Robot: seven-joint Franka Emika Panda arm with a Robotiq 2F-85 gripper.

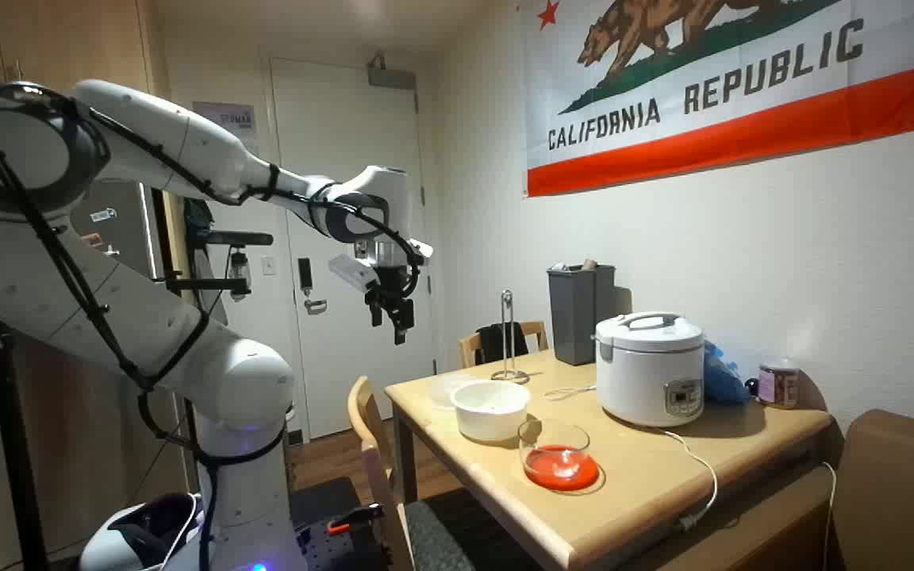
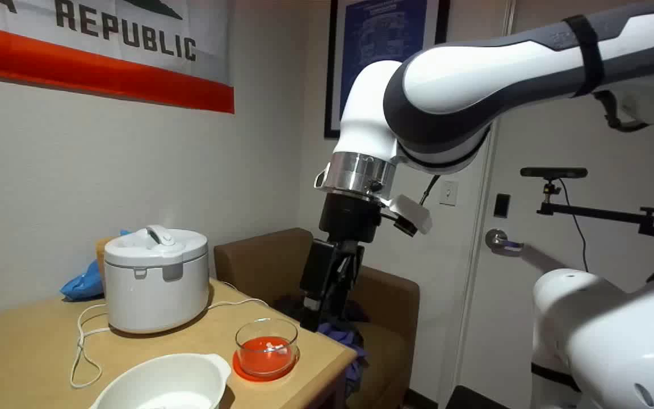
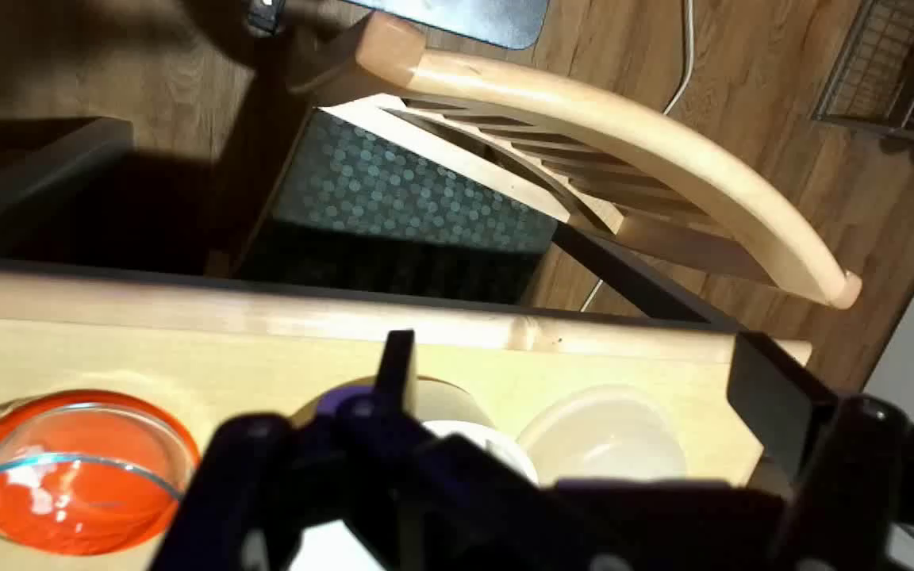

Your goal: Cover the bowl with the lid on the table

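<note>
Hand (image 1: 389,331) raised well above the surface (image 1: 631,468), its fingers (image 3: 778,404) spread apart and holding nothing. Off-white bowl (image 1: 493,420) stands upright and uncovered; the likely lid (image 3: 612,432), round and translucent, lies just beside it near the surface's end, contact between the two not clear. Hazards, as judged: the lid is pale on a pale ground and seems low, so the fingers may close on nothing or press down onto the surface; a sideways nudge could slide it over the edge. An off-centre grip would probably let it tilt, to settle askew on the rim or shove the bowl. Confusion is possible with the red disc (image 1: 580,477), perhaps also a lid, beneath a glass dish (image 2: 266,346) that a low swing might strike; the metal stand (image 1: 510,376) near the lid risks toppling for the same reason. Lettering: the flag (image 1: 743,87) reads "CALIFORNIA REPUBLIC" in an exterior view, its second word whole in both exterior views. Marks on the rice cooker (image 1: 639,377), the jar (image 1: 778,385) and the small poster (image 1: 227,119) are too small or blurred to read.
</note>
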